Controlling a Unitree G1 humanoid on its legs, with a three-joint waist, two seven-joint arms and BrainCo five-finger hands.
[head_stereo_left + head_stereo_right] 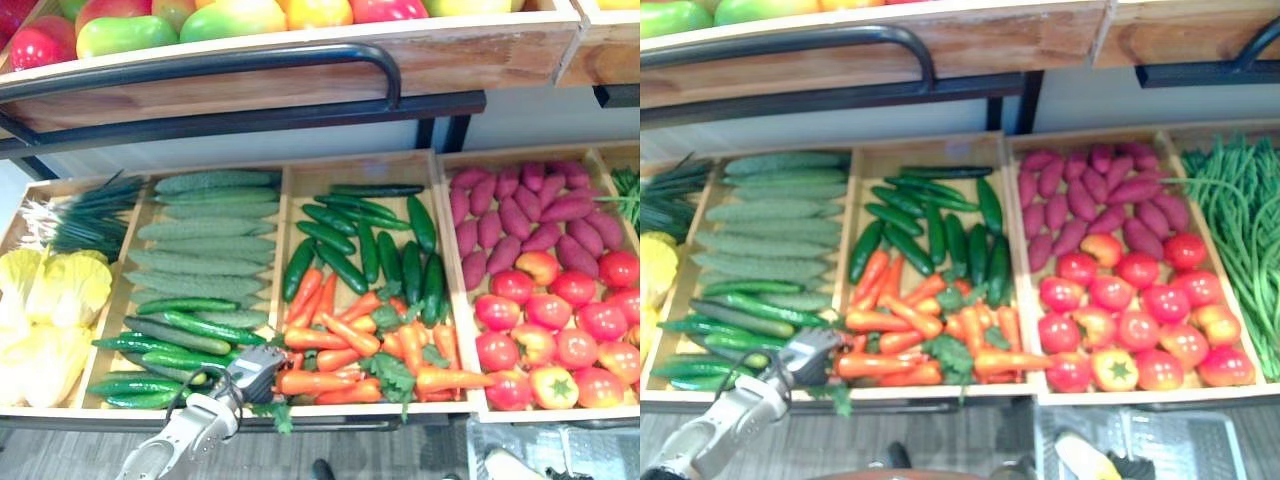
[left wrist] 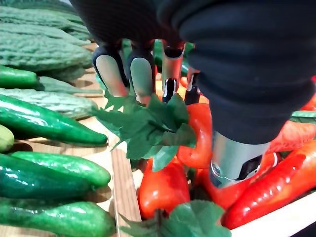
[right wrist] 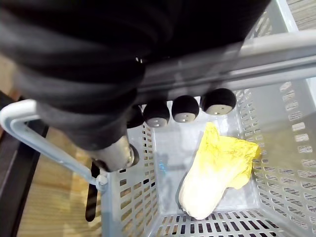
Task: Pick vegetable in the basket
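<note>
Carrots [image 2: 163,190] beneath left robot hand [image 1: 255,372], fingers [image 2: 109,74] partly closed; right robot hand [image 3: 185,109] clamped round basket handle [image 3: 256,59].

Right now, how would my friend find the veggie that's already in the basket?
Below the wooden vegetable trays hangs a grey slotted basket, its handle held by the right hand. On its floor lies one cabbage, creamy white at the stalk and yellow at its crinkly leaf tips, with no other vegetable beside it.

Smooth, glossy carrots [image 2: 163,190] and cucumbers [image 2: 44,123]; rough matt gourds [image 2: 39,49]; bare wooden crate [image 2: 122,182]; perforated grey plastic basket [image 3: 291,143].
</note>
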